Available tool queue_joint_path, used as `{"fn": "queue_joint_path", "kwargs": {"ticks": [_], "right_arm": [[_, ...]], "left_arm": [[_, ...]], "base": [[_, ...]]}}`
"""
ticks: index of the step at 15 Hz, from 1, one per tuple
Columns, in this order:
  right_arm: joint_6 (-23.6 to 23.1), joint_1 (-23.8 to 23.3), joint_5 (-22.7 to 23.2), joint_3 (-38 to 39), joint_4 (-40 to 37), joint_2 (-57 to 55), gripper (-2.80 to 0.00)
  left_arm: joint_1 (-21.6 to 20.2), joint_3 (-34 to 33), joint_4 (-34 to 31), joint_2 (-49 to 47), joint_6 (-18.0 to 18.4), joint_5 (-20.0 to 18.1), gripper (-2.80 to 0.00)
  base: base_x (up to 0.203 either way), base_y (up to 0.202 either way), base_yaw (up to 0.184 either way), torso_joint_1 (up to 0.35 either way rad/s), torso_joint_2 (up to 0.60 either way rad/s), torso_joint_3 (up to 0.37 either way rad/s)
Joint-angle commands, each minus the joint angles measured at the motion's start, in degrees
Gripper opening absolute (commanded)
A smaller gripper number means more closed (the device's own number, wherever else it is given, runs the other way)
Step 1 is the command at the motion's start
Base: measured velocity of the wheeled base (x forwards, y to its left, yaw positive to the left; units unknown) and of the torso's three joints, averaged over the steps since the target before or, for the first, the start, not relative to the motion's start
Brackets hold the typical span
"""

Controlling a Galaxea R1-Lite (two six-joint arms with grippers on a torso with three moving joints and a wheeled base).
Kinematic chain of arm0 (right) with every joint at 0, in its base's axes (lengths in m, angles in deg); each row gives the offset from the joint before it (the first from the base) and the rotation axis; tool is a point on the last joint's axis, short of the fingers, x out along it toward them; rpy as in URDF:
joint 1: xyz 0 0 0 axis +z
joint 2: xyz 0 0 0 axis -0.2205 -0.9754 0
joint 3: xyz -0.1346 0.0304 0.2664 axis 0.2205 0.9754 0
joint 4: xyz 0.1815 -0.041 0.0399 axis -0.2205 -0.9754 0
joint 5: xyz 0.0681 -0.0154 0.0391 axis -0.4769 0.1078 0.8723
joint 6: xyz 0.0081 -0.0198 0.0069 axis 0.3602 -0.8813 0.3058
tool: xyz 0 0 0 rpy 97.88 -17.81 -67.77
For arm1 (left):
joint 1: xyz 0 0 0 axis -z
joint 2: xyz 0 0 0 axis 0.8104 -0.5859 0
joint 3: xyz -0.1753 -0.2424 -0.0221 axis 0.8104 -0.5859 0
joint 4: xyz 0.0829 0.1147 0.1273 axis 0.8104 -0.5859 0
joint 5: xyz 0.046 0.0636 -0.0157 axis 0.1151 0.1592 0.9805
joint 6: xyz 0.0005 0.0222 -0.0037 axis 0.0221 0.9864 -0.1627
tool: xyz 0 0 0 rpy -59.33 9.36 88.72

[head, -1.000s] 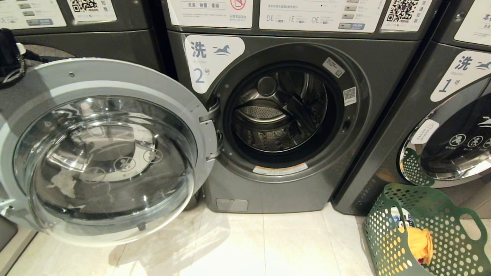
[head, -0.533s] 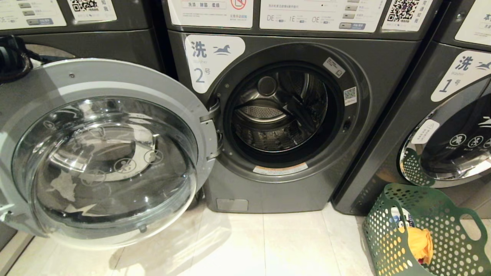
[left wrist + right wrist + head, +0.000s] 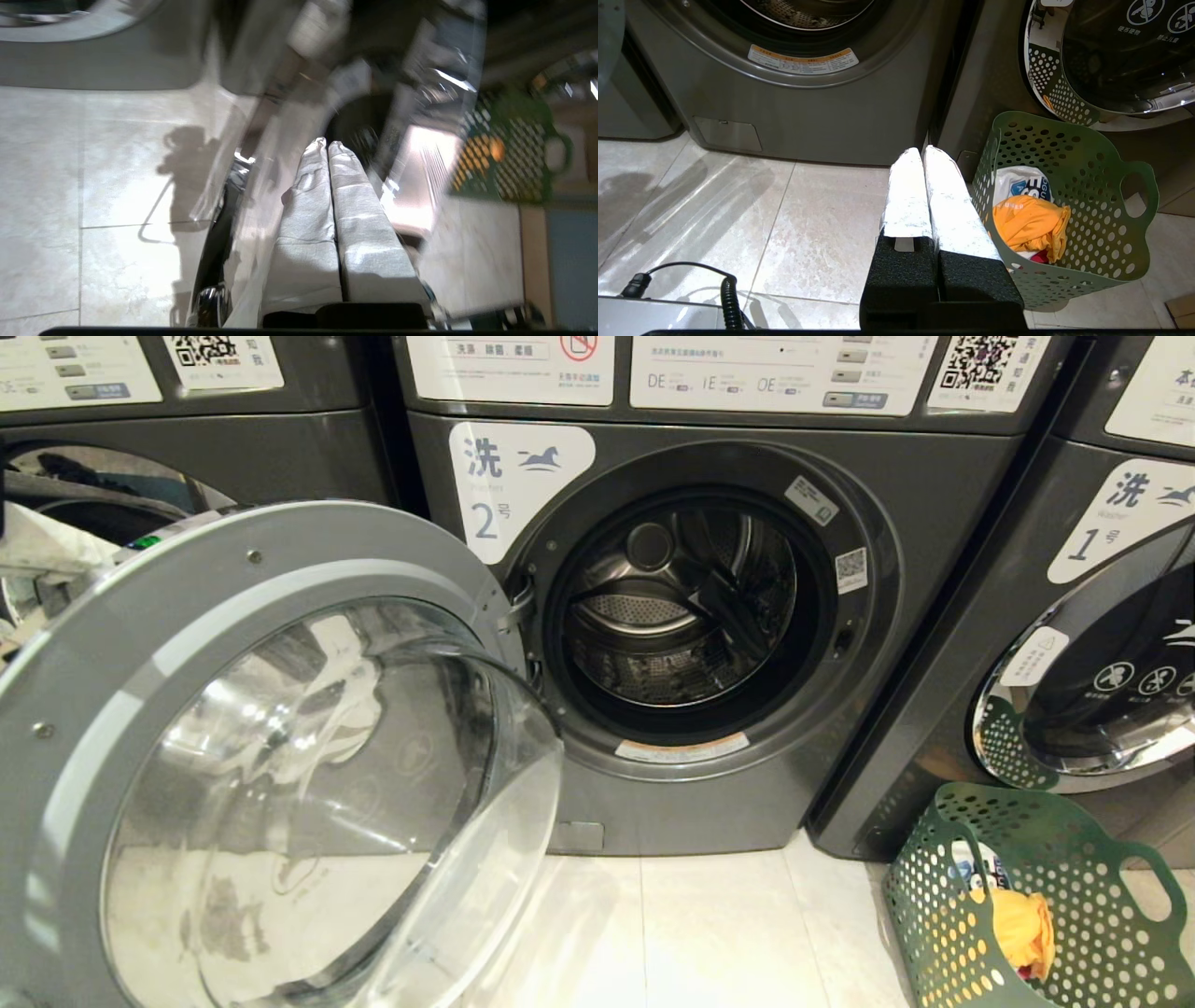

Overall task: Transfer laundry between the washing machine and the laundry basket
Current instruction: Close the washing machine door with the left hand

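Washing machine number 2 (image 3: 709, 803) stands in the middle with its drum (image 3: 677, 607) open; I see no clothes inside. Its round glass door (image 3: 280, 756) hangs half swung out at the left. The green perforated laundry basket (image 3: 1036, 896) sits on the floor at the lower right, holding a yellow garment (image 3: 1029, 224) and a white printed one (image 3: 1022, 184). My left gripper (image 3: 327, 143) is shut and empty, close against the door's outer side, looking through the glass. My right gripper (image 3: 923, 149) is shut and empty, hanging over the floor just left of the basket (image 3: 1069, 205).
Machine number 1 (image 3: 1102, 691) with its door shut stands right behind the basket. Another machine (image 3: 187, 439) is behind the open door at the left. A black coiled cable (image 3: 728, 294) lies near my base. Pale floor tiles (image 3: 709, 933) stretch before machine 2.
The glass door has swung away from the left machine and out toward me and the drum opening. The black part of my left arm at the upper left has dropped out of the head view.
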Motion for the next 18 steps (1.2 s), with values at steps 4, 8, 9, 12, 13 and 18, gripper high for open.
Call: {"fn": "queue_joint_path", "kwargs": {"ticks": [4,8,9,12,13,18], "right_arm": [[0.0,0.0,0.0,0.0,-0.1,-0.1,-2.8],[-0.1,0.0,0.0,0.0,0.0,-0.1,-2.8],[-0.1,0.0,0.0,0.0,0.0,-0.1,-2.8],[-0.5,0.0,-0.7,0.1,-0.1,-0.1,-2.8],[-0.5,0.0,-0.7,0.1,-0.1,-0.1,-2.8],[-0.4,0.0,-0.8,0.1,-0.1,-0.1,-2.8]], "left_arm": [[21.2,-1.7,-4.5,6.5,-1.8,-0.4,-2.8],[36.0,-3.7,-2.8,-0.3,-5.3,1.1,-2.8],[38.0,-4.1,0.0,-4.1,-5.5,2.5,-2.8],[43.3,-3.4,13.3,-17.4,-5.8,10.2,-2.8],[44.7,-2.0,18.2,-21.9,-5.9,11.9,-2.8],[49.9,0.6,62.1,-41.3,-0.4,17.2,-2.8]], "base": [[0.0,0.0,0.0,0.0,0.0,0.0],[0.0,0.0,0.0,0.0,0.0,0.0],[0.0,0.0,0.0,0.0,0.0,0.0],[0.0,0.0,0.0,0.0,0.0,0.0],[0.0,0.0,0.0,0.0,0.0,0.0],[0.0,0.0,0.0,0.0,0.0,0.0]]}}
